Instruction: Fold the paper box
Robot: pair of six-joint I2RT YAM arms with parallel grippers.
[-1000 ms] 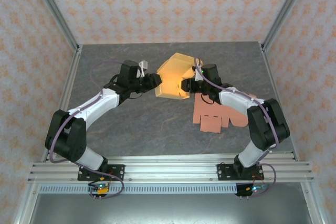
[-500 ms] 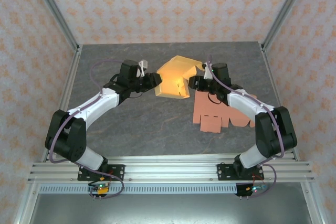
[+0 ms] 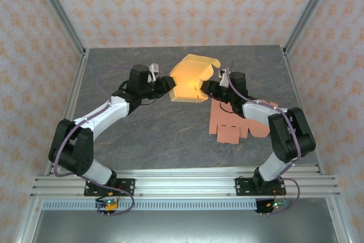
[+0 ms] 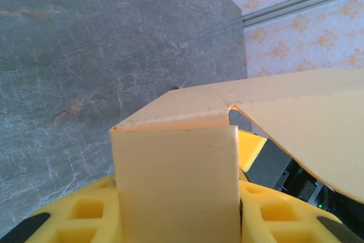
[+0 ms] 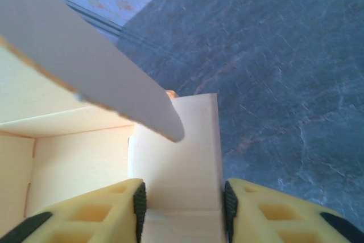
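Note:
The yellow paper box [image 3: 189, 82] hangs partly folded above the middle of the table, held between both arms. On its left end my left gripper [image 3: 169, 86] is shut; in the left wrist view a box wall [image 4: 176, 180] fills the gap between the yellow fingers [image 4: 85, 217] of the left gripper [image 4: 176, 203]. At the box's right side my right gripper [image 3: 206, 88] is shut on a side flap [image 5: 179, 157], whose two edges press against the black pads [image 5: 139, 203] of the right gripper [image 5: 182, 200]. A loose lid flap [image 5: 85, 66] slants overhead.
Flat salmon cardboard blanks [image 3: 234, 122] lie on the grey table [image 3: 142, 135] under the right arm. Metal frame posts [image 3: 57, 9] and patterned walls close in the back and sides.
The right gripper shifted along the box's right side and narrowed onto the side flap. The box's lid flap swung up and to the right. The left arm held still.

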